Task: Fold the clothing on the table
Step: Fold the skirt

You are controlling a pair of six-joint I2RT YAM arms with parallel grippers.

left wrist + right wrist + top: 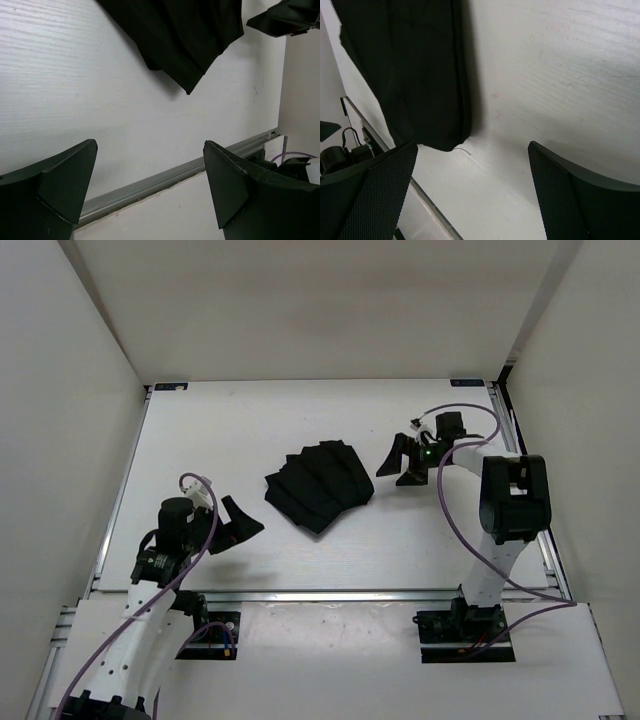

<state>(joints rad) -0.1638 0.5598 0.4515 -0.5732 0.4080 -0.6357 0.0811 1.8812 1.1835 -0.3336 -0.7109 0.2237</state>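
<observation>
The clothing point(320, 485) lies as a compact black pleated bundle in the middle of the white table point(250, 420), touched by neither gripper. My left gripper point(234, 525) hovers to its lower left, open and empty. To the right of the clothing my right gripper point(404, 462) is also open with nothing in it. In the left wrist view the clothing point(185, 35) fills the top, well beyond the fingertips point(75, 165). The right wrist view has the clothing point(410, 70) at upper left, its corner just past the left fingertip point(395, 175).
A metal rail point(330, 594) runs along the table's near edge, with both arm bases point(465, 625) in front of it. White walls close in on three sides. A loose thread point(462, 150) lies by the garment's corner.
</observation>
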